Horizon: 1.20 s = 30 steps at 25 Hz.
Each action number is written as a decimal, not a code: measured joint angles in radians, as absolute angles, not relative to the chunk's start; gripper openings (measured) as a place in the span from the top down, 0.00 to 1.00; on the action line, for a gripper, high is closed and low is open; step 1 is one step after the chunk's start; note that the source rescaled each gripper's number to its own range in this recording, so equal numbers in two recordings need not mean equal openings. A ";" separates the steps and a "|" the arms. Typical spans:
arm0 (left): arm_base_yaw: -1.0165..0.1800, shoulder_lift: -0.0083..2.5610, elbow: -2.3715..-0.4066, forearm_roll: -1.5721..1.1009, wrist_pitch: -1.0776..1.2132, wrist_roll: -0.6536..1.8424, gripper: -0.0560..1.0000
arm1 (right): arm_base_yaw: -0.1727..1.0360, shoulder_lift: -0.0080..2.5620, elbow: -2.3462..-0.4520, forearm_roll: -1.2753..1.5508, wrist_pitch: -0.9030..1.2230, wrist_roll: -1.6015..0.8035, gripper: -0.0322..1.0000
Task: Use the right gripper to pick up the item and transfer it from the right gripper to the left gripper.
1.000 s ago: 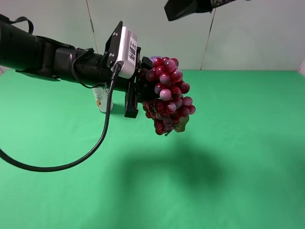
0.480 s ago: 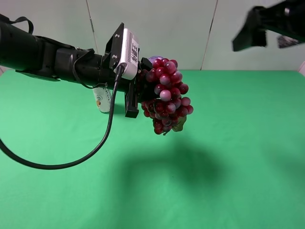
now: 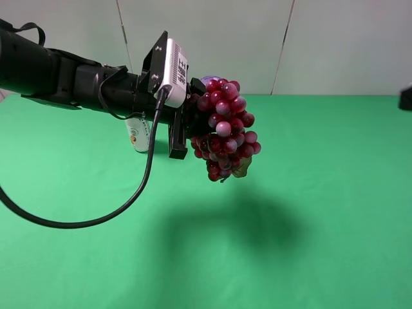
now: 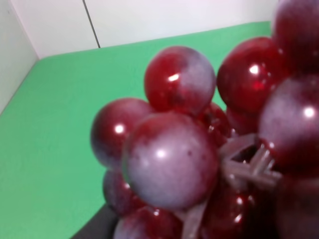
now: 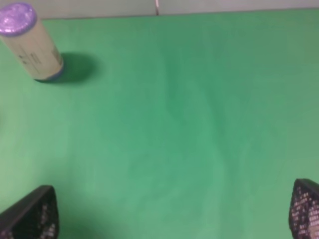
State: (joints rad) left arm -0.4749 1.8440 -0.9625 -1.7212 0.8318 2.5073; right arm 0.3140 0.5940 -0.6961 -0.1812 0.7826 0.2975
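Grapes (image 3: 224, 129) hang above the green bench (image 3: 335, 206), pinched by the left tool (image 3: 183, 125), whose jaws are pressed onto the bunch. A white bottle (image 3: 137, 136) stands behind and left of the grapes. Bench surface right of the grapes lies open. The right tool (image 5: 167, 214) is spread wide. Print on the purple-lidded jar (image 5: 31, 42) is unreadable.

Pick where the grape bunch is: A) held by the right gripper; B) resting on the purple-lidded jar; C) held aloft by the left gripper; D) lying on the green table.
C: the grape bunch hangs clear of the table in the left gripper; the right gripper is open and empty.
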 joint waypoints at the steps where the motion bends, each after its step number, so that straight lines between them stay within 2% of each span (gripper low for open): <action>1: -0.475 1.844 -0.962 -1.721 0.832 2.507 0.94 | 0.314 0.553 -0.674 -0.183 0.794 0.298 0.00; 7: -0.475 1.844 -0.962 -1.721 0.831 2.507 0.94 | 0.314 0.315 -0.584 -0.190 0.903 0.265 0.00; 14: -0.475 1.844 -0.962 -1.721 0.831 2.508 0.94 | 0.314 0.154 -0.508 -0.192 1.008 0.255 0.00; 30: -0.475 1.844 -0.962 -1.721 0.831 2.509 0.94 | 0.314 0.125 -0.494 -0.206 1.019 0.248 0.00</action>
